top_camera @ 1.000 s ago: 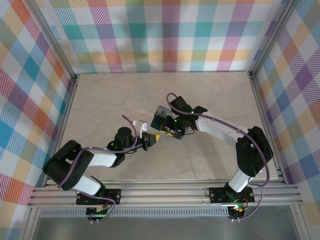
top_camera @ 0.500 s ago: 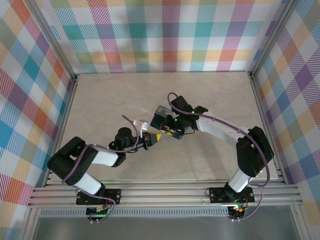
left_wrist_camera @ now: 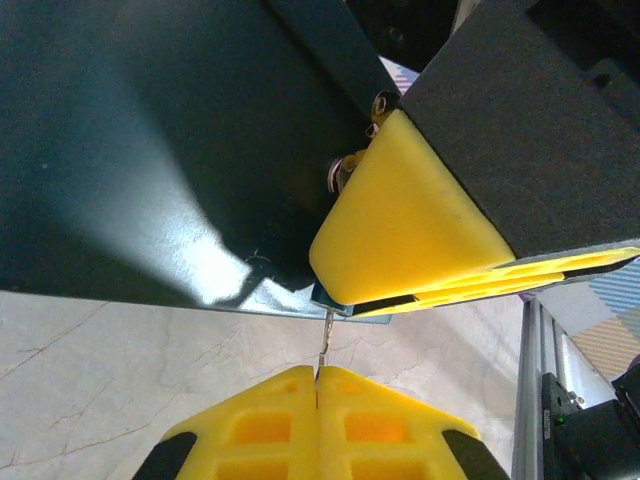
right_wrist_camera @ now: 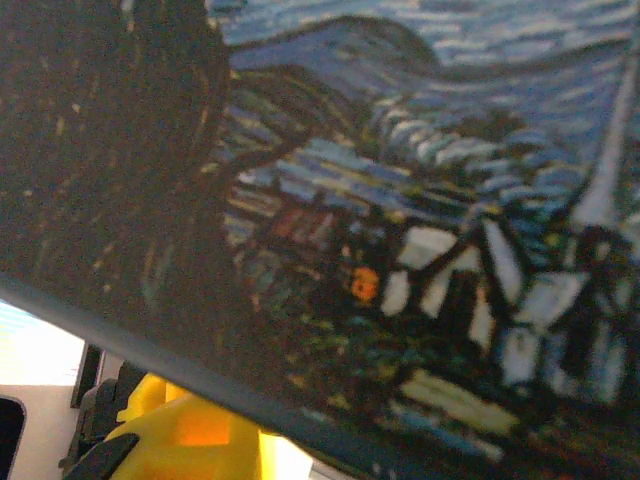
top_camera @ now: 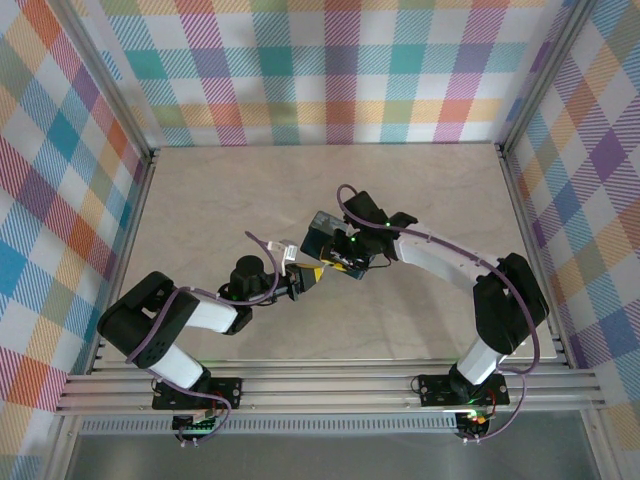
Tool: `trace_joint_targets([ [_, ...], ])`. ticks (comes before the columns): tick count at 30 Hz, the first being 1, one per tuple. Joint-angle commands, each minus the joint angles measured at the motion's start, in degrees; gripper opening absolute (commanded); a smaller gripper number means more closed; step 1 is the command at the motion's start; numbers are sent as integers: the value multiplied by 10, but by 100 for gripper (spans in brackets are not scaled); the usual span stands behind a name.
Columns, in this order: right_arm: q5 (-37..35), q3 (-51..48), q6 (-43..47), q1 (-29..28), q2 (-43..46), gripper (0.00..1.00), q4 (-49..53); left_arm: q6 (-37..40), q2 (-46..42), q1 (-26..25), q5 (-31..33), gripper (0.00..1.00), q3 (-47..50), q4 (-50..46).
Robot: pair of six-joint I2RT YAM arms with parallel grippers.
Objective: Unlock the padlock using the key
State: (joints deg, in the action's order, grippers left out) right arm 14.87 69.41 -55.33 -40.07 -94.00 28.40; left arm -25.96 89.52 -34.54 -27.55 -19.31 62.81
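Note:
In the left wrist view my left gripper (left_wrist_camera: pixel 318 372) is shut on the key (left_wrist_camera: pixel 323 345), a thin silvery blade sticking up from between the yellow fingertips. The key's tip reaches the bluish padlock (left_wrist_camera: pixel 328 298), which hangs at the lower edge of the dark tin box (left_wrist_camera: pixel 150 150). My right gripper (left_wrist_camera: pixel 345 300) is shut on the padlock, its yellow finger (left_wrist_camera: pixel 410 230) covering most of it. From above, the left gripper (top_camera: pixel 303 279) and right gripper (top_camera: pixel 328 266) meet at the box (top_camera: pixel 328 238) mid-table.
The right wrist view sits close against the box's starry-night lid (right_wrist_camera: pixel 400 230), with one yellow finger (right_wrist_camera: pixel 170 440) at the lower left. Checked walls and aluminium rails (top_camera: pixel 320 385) enclose the marble table (top_camera: pixel 220 190).
The left arm has edged slightly toward the box, bringing the key up to the padlock. The right arm and the box have stayed put.

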Motion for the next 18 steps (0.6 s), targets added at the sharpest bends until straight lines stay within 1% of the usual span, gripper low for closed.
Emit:
trace_joint_targets([
  [1, 22, -3, -10, 3, 20, 0, -20, 3, 3, -10, -3, 0, 4, 41],
  [7, 40, -9, -16, 3, 23, 0, -24, -1, 4, -10, 6, 0, 4, 48],
  [18, 84, -23, -37, 6, 27, 0, -39, 6, 19, -10, 13, 0, 2, 89],
])
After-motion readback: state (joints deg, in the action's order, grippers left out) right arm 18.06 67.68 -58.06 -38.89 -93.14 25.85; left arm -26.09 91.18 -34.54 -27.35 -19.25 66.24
